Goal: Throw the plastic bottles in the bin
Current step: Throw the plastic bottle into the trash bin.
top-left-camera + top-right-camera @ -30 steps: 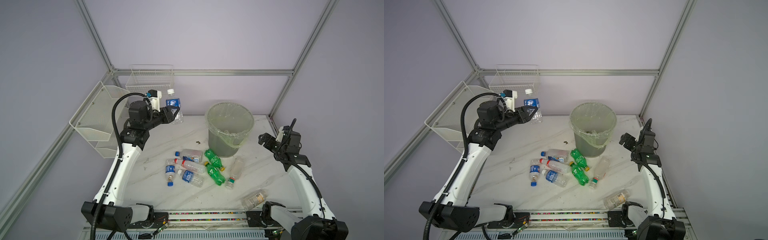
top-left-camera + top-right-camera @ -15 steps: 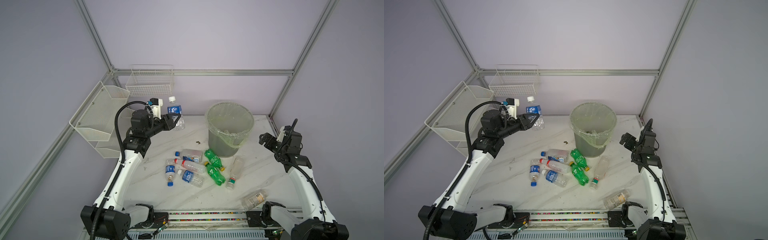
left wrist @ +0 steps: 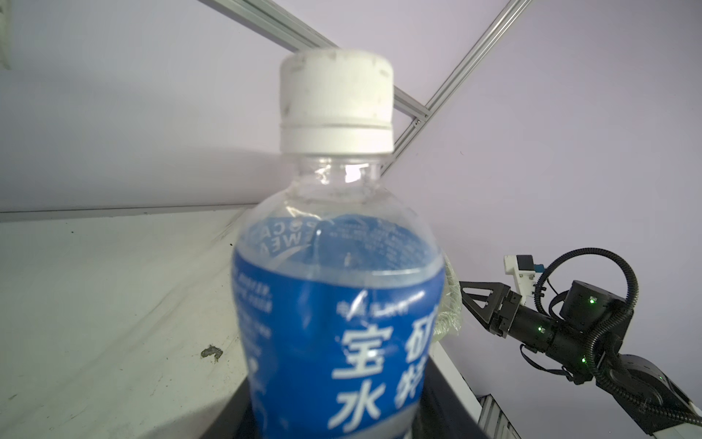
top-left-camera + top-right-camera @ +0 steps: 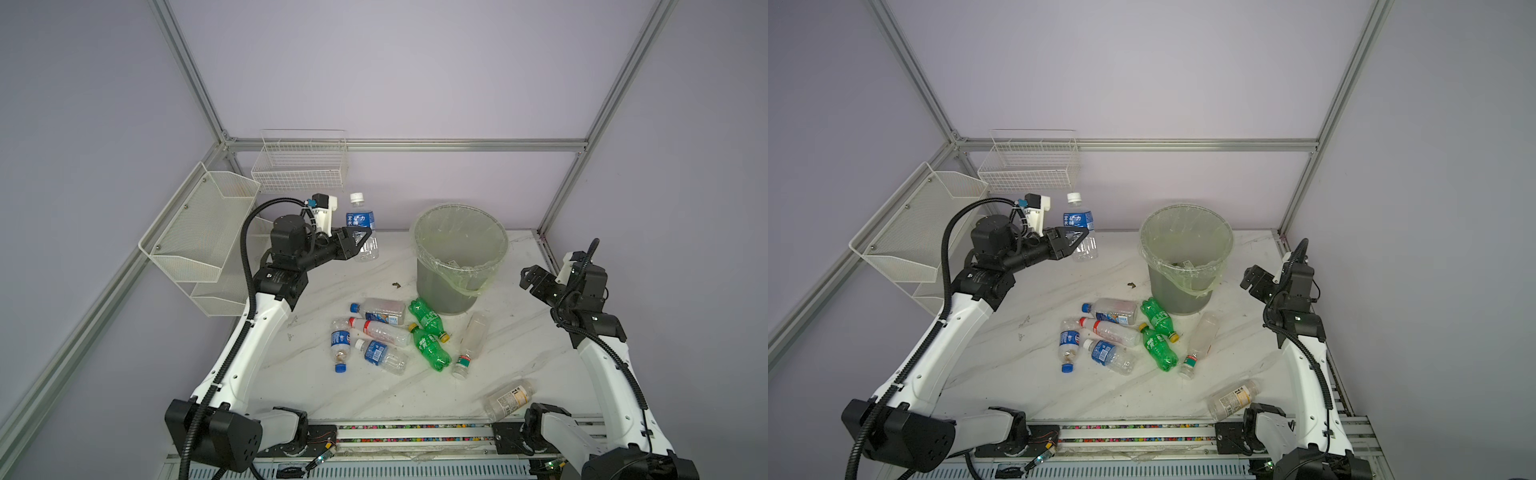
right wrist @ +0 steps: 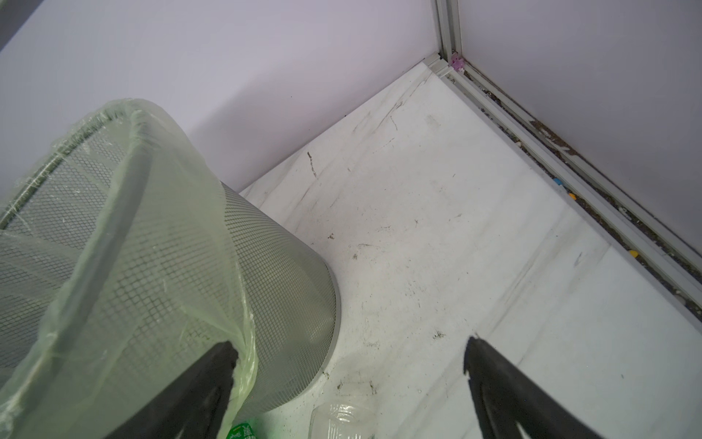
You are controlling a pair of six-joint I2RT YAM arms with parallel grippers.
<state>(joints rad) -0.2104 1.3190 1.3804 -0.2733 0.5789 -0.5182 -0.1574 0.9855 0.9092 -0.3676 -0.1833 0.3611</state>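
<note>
Your left gripper (image 4: pixel 360 242) is clamping a blue-labelled bottle (image 4: pixel 360 219) upright in the air, left of the bin (image 4: pixel 451 291). Your right gripper (image 4: pixel 525 279) is hanging wide open, empty, on the bin's other side. 8 loose bottles (image 4: pixel 380 331) are lying on the table (image 4: pixel 316 386) before it.

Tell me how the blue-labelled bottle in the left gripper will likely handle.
Probably light: the blue-labelled bottle looks empty, its clear lower part see-through. Likely soft-walled: its label is creased and dented in the left wrist view. The left gripper holds it upright by the middle, so it may pivot.
</note>
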